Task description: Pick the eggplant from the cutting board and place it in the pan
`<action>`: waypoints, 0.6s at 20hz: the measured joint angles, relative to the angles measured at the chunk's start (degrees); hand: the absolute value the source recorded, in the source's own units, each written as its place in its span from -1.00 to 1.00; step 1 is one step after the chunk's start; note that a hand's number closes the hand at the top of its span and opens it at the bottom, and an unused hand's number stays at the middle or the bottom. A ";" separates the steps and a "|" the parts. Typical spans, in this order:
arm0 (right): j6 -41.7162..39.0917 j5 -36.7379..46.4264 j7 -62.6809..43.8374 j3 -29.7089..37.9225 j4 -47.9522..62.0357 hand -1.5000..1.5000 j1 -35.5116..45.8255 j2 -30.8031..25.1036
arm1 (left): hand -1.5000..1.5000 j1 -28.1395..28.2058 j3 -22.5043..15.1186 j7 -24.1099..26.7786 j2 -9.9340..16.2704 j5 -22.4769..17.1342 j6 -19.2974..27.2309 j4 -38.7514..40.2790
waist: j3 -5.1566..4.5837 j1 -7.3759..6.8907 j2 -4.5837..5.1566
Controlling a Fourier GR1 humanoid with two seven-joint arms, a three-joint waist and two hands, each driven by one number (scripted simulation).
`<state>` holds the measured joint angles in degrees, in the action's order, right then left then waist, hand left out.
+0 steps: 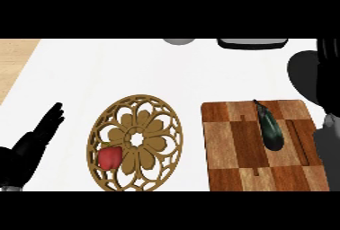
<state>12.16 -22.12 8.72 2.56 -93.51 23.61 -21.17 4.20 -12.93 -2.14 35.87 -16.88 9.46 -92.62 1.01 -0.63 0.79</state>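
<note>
A dark, slim eggplant (270, 129) lies lengthwise on the wooden cutting board (229, 152) at the right, stem pointing away from me. At the right edge, partly behind my right hand, sits a dark, round vessel (252, 43) that looks like the pan. My right hand (306, 77) rises at the right edge, just beyond the board's far right corner, fingers straight and holding nothing. It is apart from the eggplant. My left hand (33, 141) rests open at the lower left, fingers up.
A round golden openwork trivet (136, 141) lies left of the board, with a red vegetable (109, 158) on its near left part. A grey round object (179, 41) peeks in at the far edge. Wooden floor shows at the upper left.
</note>
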 measured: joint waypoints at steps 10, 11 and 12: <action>-10.45 31.35 4.72 -19.34 1.16 -1.00 4.87 -19.24 | 0.00 -3.40 -4.91 -2.25 -9.78 -5.91 -1.91 -1.23 | -1.82 -0.57 -0.16; -9.46 34.81 6.72 -20.99 1.81 -1.00 4.84 -19.54 | 0.00 -4.20 -5.27 -2.85 -11.04 -6.70 -1.90 -1.04 | -1.64 -0.51 -0.05; -8.20 38.04 8.91 -22.60 2.50 -1.00 4.51 -19.50 | 0.00 -4.69 -5.63 -3.28 -12.01 -7.18 -1.90 -0.74 | -1.49 -0.45 -0.04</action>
<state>3.96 15.93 17.64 -20.04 -91.01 28.12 -40.67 -0.49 -18.57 -5.42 23.85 -24.06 7.56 -93.36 -0.48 -1.08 0.75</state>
